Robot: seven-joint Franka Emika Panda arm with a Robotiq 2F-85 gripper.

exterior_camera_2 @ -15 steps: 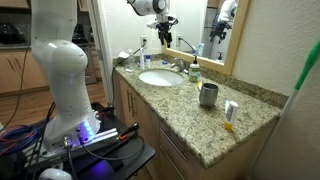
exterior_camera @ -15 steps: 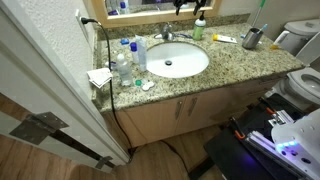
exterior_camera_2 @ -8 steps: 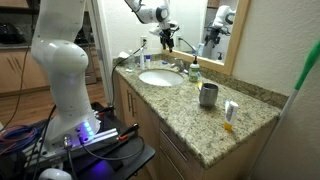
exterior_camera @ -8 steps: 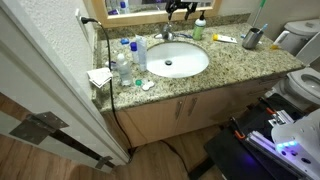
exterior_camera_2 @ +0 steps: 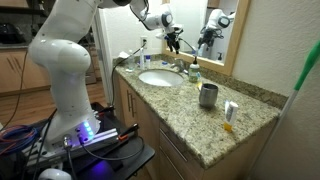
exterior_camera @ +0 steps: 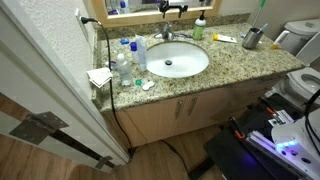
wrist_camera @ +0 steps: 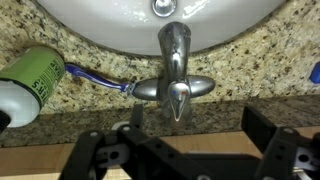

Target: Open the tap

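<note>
The tap (wrist_camera: 175,80) is a small chrome faucet with a lever handle, and its spout reaches over the white basin (wrist_camera: 100,15). In the wrist view my gripper (wrist_camera: 198,121) is open and empty, with its fingers apart just behind the lever, not touching it. In both exterior views the gripper (exterior_camera: 172,9) (exterior_camera_2: 176,39) hangs above the tap (exterior_camera: 165,35) (exterior_camera_2: 180,66) by the mirror, at the back of the basin (exterior_camera: 190,65) (exterior_camera_2: 160,79).
Clear bottles with blue caps (exterior_camera: 130,55) and a white cloth (exterior_camera: 100,77) stand beside the basin. A green pump bottle and a blue toothbrush (wrist_camera: 95,78) are near the tap. A metal cup (exterior_camera_2: 208,95) stands on the granite counter. The mirror and back wall are close behind.
My gripper has moved down and towards the back wall, and now sits over the tap. Nothing on the counter has moved.
</note>
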